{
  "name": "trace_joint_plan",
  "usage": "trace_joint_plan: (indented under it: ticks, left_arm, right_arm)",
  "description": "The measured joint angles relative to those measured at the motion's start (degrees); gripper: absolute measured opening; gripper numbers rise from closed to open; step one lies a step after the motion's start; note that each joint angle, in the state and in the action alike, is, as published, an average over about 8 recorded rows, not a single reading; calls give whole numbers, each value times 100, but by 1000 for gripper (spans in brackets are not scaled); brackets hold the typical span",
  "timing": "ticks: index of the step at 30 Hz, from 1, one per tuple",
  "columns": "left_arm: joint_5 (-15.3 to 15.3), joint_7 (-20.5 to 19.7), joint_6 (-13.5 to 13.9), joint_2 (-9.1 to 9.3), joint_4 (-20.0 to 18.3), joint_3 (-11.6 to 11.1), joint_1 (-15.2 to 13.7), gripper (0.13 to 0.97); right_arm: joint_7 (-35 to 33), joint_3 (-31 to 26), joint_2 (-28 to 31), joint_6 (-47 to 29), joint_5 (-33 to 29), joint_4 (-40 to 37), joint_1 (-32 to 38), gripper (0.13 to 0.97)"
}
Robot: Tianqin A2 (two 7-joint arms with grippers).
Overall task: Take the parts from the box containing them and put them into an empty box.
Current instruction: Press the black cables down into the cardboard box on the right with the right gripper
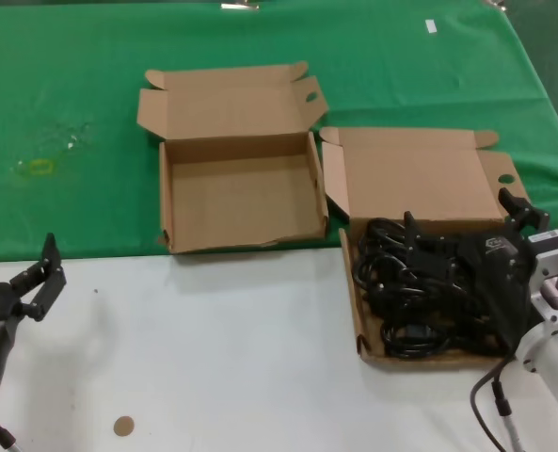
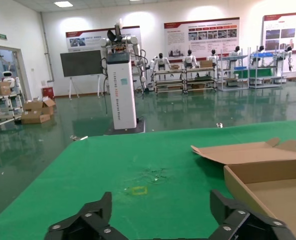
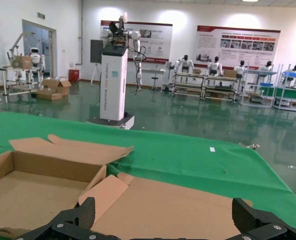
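Observation:
The box containing the parts [image 1: 361,325] stands at the right, lid [image 1: 420,174] folded back. Several black power cords [image 1: 401,292] lie tangled in it. My right gripper [image 1: 462,221] hangs open just above the cords, near the box's back wall, holding nothing. In the right wrist view its fingers [image 3: 83,212] frame that lid [image 3: 177,205]; the cords are hidden there. The empty box [image 1: 241,202] stands open left of it, with an oval hole in a lid ear [image 1: 310,97]. My left gripper [image 1: 39,278] waits open at the lower left, in its own view [image 2: 160,212] facing green cloth.
A green cloth [image 1: 71,113] covers the far half of the table; the near half is white [image 1: 213,358]. A small brown disc [image 1: 122,426] lies near the front edge. A yellow mark [image 1: 39,168] is on the cloth at the left. The empty box's corner shows in the left wrist view [image 2: 267,180].

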Motion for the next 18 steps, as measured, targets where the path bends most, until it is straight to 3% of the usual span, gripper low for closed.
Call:
trace_joint_plan:
  ticks: [3, 11, 15, 18]
  left_arm:
    - [0, 0, 0, 0, 0, 0, 0, 733]
    - [0, 0, 0, 0, 0, 0, 0, 516]
    - [0, 0, 0, 0, 0, 0, 0, 516]
    - [0, 0, 0, 0, 0, 0, 0, 443]
  right_arm:
    - [61, -158, 212, 90, 144, 53, -9, 966]
    - [295, -861, 1323, 309, 809, 315, -13, 966]
    - [398, -1286, 2057, 318, 1114, 316, 108, 966]
    - [463, -1590, 2576, 236, 1234, 194, 283, 966]
